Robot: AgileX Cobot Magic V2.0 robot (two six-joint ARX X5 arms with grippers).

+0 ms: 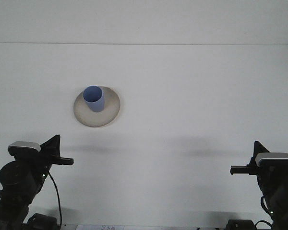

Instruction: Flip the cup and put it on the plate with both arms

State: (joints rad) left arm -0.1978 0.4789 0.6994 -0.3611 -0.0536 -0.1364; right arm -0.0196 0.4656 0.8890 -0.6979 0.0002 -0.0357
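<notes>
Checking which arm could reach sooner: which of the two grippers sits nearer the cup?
The left gripper; the blue cup stands on the plate on its side, far from the right gripper.

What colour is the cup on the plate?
Blue; the cup shows clearly in the front view.

A cup (93, 98) stands upright on a plate (110, 111) in the upper left of the frame, on the table (192, 105). The left gripper (62, 160) sits at lower left, below the plate; the right gripper (237, 169) at lower right, well apart.
</notes>
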